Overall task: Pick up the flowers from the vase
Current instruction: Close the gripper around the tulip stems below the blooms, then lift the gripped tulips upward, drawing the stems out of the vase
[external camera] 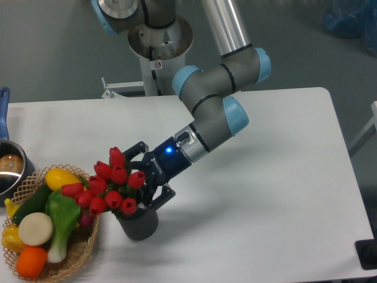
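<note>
The single fixed view looks down on a white worktop (pixel 265 194) where the flowers (pixel 106 186), a bunch of red tulips, stand in the vase (pixel 138 224), a short dark cylinder near the front edge. The blooms lean out to the left, over the rim of a wicker basket (pixel 82 250) of coloured vegetables just beside the vase. The arm reaches down from the back of the worktop, and the gripper (pixel 143 183) sits at the right side of the bunch, just above the vase mouth, with its jaws spread apart: one dark finger shows above the nearest tulip and the other below it, close to the vase rim. Whether the fingers already touch the stems is hidden by the blooms. At the far left edge, part of a steel pot (pixel 9 171) with a blue handle is visible, well apart from the vase. As for progress, the approach looks essentially done, since the jaws bracket the bunch at stem height, but the stems are not yet clamped and the bunch still rests in the vase; closing on the stems and lifting them clear remain.
</note>
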